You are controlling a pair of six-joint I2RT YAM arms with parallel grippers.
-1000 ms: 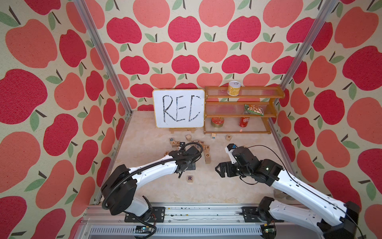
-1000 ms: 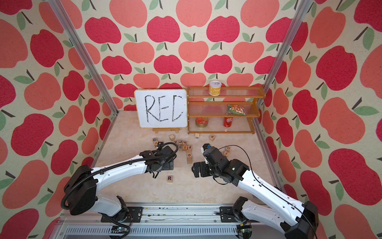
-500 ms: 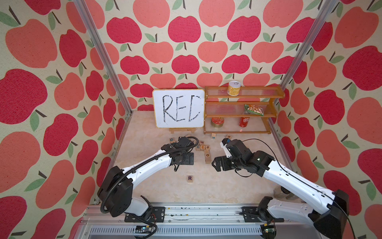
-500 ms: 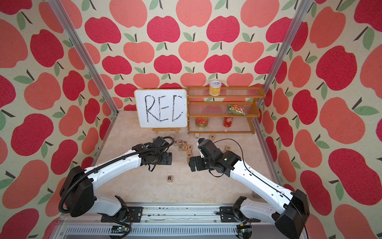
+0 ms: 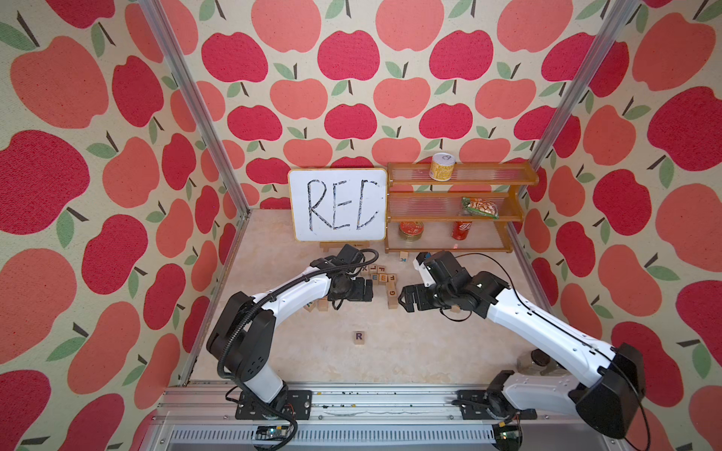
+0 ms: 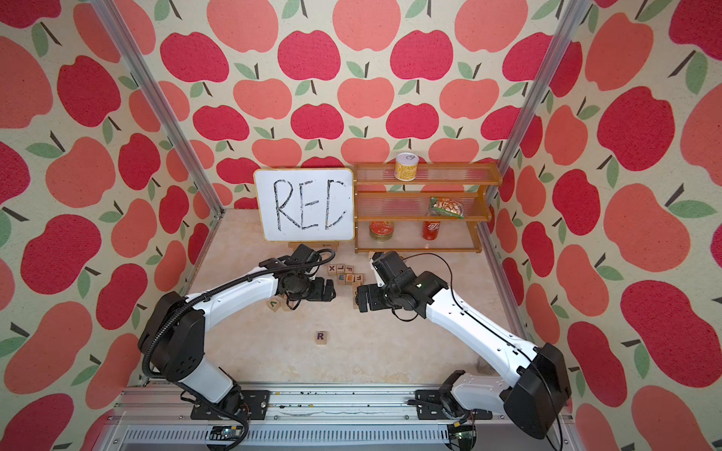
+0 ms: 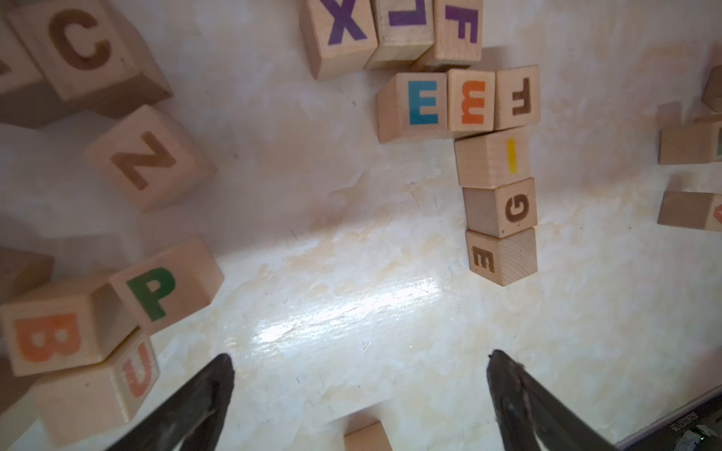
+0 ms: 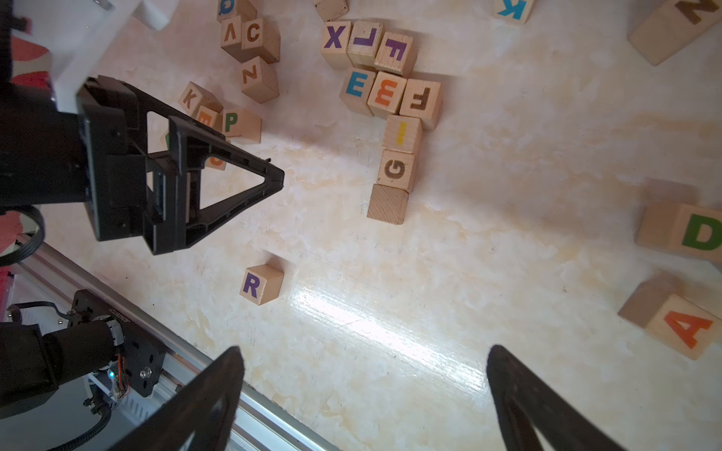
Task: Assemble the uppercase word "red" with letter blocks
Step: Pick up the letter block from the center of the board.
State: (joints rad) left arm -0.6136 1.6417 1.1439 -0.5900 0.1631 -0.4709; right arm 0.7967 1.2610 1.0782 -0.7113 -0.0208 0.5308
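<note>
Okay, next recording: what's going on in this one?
Two robot arms hover over the table. The left gripper and right gripper are both open and hold nothing. The purple R block sits alone toward the front. The blue E block is packed against other lettered cubes, and the green D block lies apart from them. The word is not yet assembled.

Inspector A: Left arm (image 5: 297, 291)?
Inspector B: Reaching forward and inward. The left gripper (image 7: 359, 363) is pointing mostly down, jaws gaping wide, gripping nothing.
Inspector A: Right arm (image 5: 539, 324)?
Inspector B: Reaching in likewise. The right gripper (image 8: 365, 359) is facing the left one, apart, jaws gaping, empty.
</note>
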